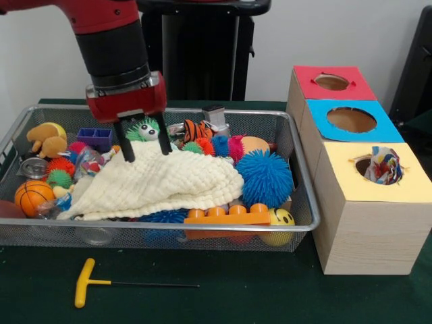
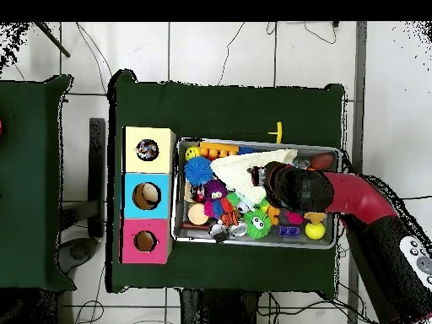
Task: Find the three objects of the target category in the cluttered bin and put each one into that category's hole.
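The wire mesh bin (image 1: 307, 223) is full of toys. A cream waffle-textured cloth (image 1: 162, 185) lies spread over its middle; it also shows in the overhead view (image 2: 249, 162). My gripper (image 1: 148, 155) is open, its two black fingers (image 1: 126, 145) pointing down with their tips at the cloth's far edge. In the overhead view the arm (image 2: 295, 187) covers the gripper. A multicoloured cloth (image 1: 383, 165) sits stuffed in the hole of the yellow-topped box (image 1: 398, 189), also seen from above (image 2: 147, 150). The braided rope ring is out of view.
In the bin lie a blue spiky ball (image 1: 265, 177), an orange studded block (image 1: 226, 217), a yellow smiley ball (image 1: 278, 226), a small basketball (image 1: 32, 196) and a plush toy (image 1: 46, 138). Blue-topped (image 1: 351, 120) and red-topped (image 1: 331, 82) boxes stand beyond the yellow one. A yellow-handled T-key (image 1: 84, 282) lies on the table.
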Robot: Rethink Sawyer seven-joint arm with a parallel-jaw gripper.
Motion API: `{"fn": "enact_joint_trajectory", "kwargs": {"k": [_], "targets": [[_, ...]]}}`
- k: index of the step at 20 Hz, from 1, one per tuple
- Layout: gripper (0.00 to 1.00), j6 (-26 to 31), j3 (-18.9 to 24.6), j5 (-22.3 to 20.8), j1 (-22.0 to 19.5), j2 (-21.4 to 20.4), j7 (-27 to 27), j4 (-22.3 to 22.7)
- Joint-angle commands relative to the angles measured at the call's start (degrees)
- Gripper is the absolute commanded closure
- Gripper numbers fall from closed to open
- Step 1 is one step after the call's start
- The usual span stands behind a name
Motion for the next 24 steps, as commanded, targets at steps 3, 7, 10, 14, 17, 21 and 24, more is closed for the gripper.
{"fn": "enact_joint_trajectory", "kwargs": {"k": [3,7,10,14,17,21,24], "targets": [[0.00,-0.9,3.9,-1.2,0.6,7.3,-6.5,-6.0],[0.00,0.4,2.9,-2.3,-1.0,6.3,-7.2,-5.4],[0.00,1.0,2.5,-2.6,-2.7,3.8,-7.2,-3.1],[0.00,0.9,2.4,-3.2,-4.0,1.6,-7.4,-1.3],[0.00,1.5,2.4,-3.3,-4.5,1.2,-7.7,-1.3],[0.00,1.2,2.2,-3.8,-4.9,1.3,-7.2,-0.8],[0.00,0.0,1.9,-4.4,-5.1,1.1,-6.3,0.5]]}}
